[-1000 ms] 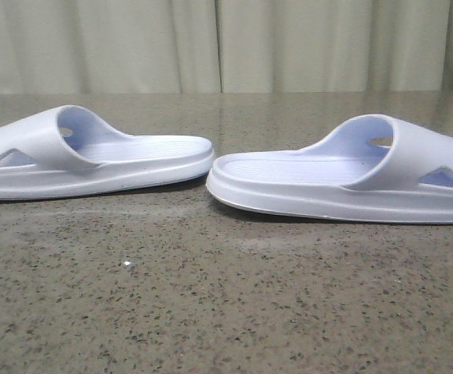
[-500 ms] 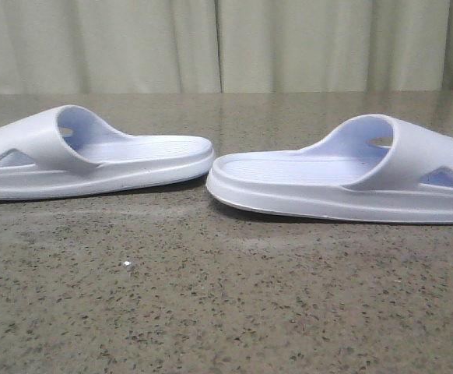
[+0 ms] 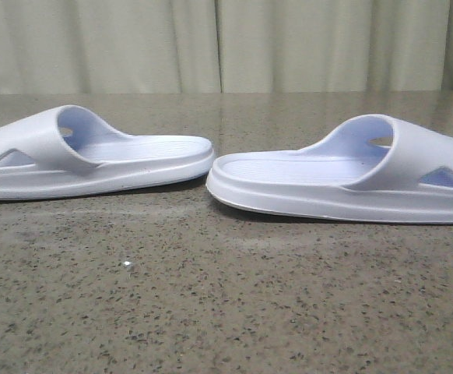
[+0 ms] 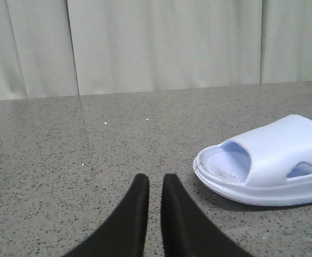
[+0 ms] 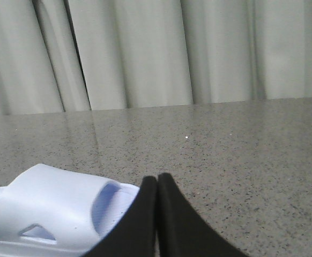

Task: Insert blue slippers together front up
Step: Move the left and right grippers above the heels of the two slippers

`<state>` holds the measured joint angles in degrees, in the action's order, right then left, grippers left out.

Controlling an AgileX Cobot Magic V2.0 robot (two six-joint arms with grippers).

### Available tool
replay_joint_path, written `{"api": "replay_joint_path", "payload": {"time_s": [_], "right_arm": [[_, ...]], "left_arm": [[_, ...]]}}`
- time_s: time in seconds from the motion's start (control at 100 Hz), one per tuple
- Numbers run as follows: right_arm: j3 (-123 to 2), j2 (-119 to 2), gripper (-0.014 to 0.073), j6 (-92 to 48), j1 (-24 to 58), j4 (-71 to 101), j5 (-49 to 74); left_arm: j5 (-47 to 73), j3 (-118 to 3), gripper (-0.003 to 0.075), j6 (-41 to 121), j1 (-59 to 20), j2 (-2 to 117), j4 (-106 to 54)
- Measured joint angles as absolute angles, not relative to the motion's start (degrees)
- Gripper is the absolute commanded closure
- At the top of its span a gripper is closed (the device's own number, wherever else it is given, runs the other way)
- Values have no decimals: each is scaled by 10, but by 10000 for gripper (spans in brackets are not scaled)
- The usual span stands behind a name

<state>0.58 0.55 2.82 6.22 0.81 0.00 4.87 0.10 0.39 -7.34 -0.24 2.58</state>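
The speckled stone surface [image 3: 226, 312] is carrying the 2 blue slippers sole-down in the front view, the left slipper [image 3: 94, 156] lying just beside the right slipper [image 3: 343, 183], heel ends nearly meeting and toes pointing apart. The left claw [image 4: 155, 184] is hanging with its fingers nearly together, the right claw [image 5: 157, 182] with fingers pressed together, neither touching a slipper. Each claw is needing to open first, or it is likely pushing the light foam sliding away.

Low, close front view; wrist views sharing slippers [image 3: 343, 175].
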Motion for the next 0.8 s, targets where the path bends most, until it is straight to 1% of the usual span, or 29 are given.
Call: {"api": "replay_joint_path", "payload": {"time_s": [0.52,0.8], "right_arm": [[6,6,701,28,62,8,-10],[6,6,700,28,62,8,-57]], "left_arm": [[47,1,704,4,-73,-2,23],[24,1,705,4,-73,-2,-95]]}}
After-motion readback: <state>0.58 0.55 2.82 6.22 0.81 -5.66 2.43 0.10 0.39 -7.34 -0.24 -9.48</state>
